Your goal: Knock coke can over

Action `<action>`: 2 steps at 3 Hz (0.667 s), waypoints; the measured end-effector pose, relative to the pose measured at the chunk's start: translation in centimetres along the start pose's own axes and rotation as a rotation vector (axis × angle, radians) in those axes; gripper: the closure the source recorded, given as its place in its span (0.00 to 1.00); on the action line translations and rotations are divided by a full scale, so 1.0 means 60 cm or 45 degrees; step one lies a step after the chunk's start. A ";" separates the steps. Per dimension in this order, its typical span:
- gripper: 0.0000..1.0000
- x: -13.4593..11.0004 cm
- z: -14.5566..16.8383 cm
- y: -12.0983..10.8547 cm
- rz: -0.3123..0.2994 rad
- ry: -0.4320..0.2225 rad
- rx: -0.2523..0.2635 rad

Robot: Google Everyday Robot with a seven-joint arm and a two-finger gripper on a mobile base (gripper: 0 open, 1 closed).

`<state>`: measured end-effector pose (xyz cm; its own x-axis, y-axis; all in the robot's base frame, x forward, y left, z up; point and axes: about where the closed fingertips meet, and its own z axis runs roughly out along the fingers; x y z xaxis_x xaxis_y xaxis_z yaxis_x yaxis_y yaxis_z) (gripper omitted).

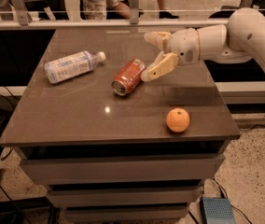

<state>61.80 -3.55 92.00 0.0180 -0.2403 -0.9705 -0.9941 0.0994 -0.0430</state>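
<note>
An orange is seen on the worktop, nearer than the coke can and to its right. The coke can is found lying on its side, its silver end turned toward the front left. Just right of the can, the claw is held open, its fingers spread wide, the lower finger reaching the can's far end; contact cannot be told. Left of the can, well apart, a clear plastic bottle is laid on its side.
</note>
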 end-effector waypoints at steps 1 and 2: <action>0.00 0.019 -0.021 -0.015 -0.010 0.015 0.037; 0.00 0.032 -0.060 -0.042 -0.036 0.035 0.095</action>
<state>63.95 -7.72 91.08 0.0417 -0.2701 -0.9619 -0.9825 0.1637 -0.0885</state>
